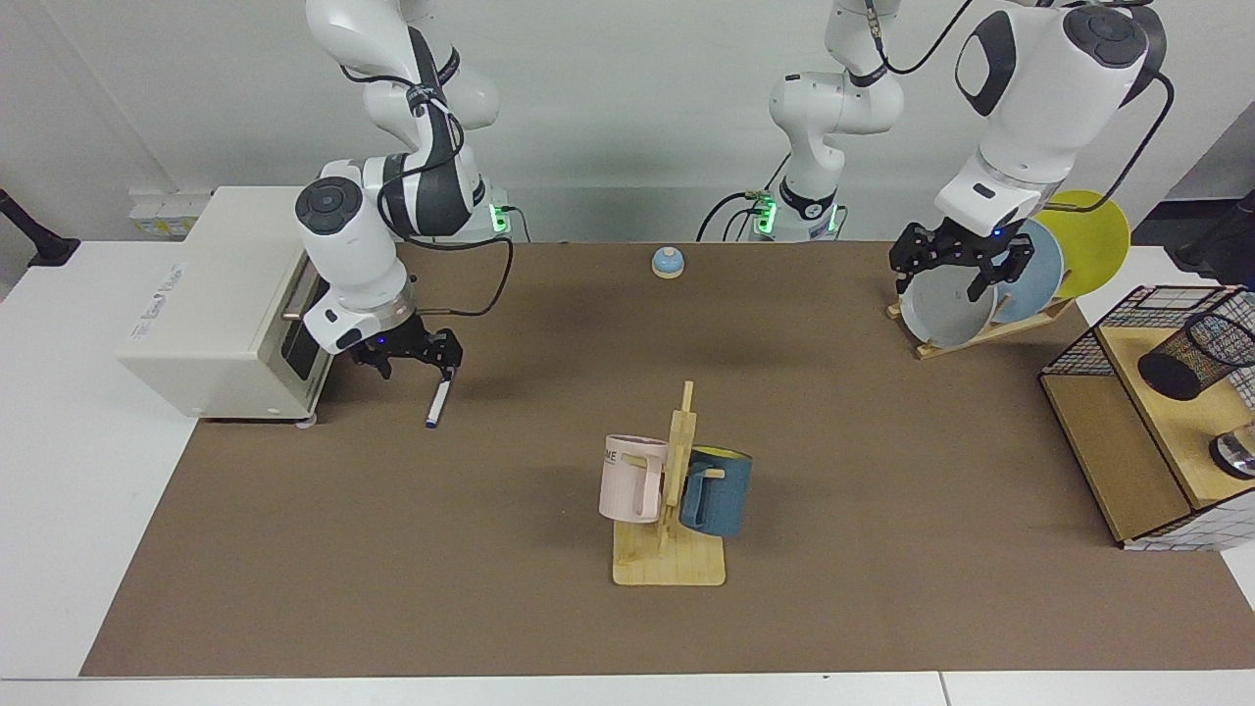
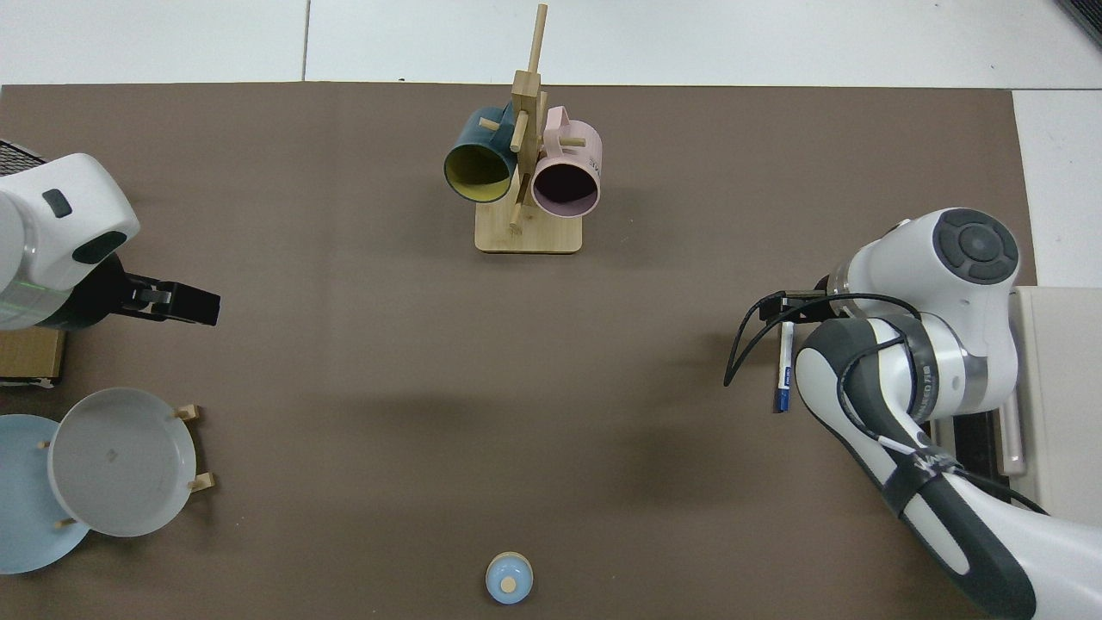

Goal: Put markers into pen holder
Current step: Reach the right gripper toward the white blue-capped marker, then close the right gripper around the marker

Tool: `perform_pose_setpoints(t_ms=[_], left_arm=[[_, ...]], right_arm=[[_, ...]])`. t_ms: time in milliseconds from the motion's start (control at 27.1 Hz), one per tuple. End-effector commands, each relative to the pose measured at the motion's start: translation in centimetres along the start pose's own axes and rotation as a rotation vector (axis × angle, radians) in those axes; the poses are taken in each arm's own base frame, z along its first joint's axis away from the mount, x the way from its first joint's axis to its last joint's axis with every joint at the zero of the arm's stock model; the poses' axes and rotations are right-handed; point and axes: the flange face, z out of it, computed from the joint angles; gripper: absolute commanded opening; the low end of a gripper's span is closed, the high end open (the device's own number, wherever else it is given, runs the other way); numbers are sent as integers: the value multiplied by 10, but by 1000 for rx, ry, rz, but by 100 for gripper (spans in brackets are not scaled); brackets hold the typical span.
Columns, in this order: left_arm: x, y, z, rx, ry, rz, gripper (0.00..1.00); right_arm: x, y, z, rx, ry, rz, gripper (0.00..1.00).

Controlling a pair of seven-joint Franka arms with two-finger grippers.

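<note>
Right gripper (image 1: 410, 359) low over the marker (image 1: 437, 405), fingers spread and empty, one fingertip at the marker's far end. Marker flat on the mat (image 1: 490, 588), just beside the white box (image 1: 211, 304). Judgement: drop straight down, straddle the barrel mid-length, not the tip, then close; an end grip would likely let it swing. Mug rack (image 1: 670, 500) mid-table, bell (image 1: 668, 262) at the back, both on the way across. Left gripper (image 1: 959, 265) waits high in front of the plate rack (image 1: 980, 294), fingers apart, holding nothing. Holder (image 1: 1191, 355) lies tilted on the shelf (image 1: 1128, 441) inside the wire basket (image 1: 1079, 348), well apart from the marker; mouth angled, so entry needs care.
</note>
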Motion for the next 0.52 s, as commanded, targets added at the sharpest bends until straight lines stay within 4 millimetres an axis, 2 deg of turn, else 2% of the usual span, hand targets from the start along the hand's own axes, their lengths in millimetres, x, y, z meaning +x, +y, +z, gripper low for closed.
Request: perform_pose_setpoints(t_ms=[0, 111, 258, 479], left_arm=[[-7, 0, 2, -14, -5, 7, 100], [-7, 0, 3, -15, -7, 7, 100], [-7, 0, 5, -15, -11, 7, 100], [-7, 0, 5, -15, -11, 7, 100]], right_arm=[[1, 4, 25, -12, -3, 41, 98], [3, 5, 34, -10, -1, 56, 92], [2, 7, 46, -13, -17, 58, 75], [1, 11, 52, -14, -26, 64, 69]])
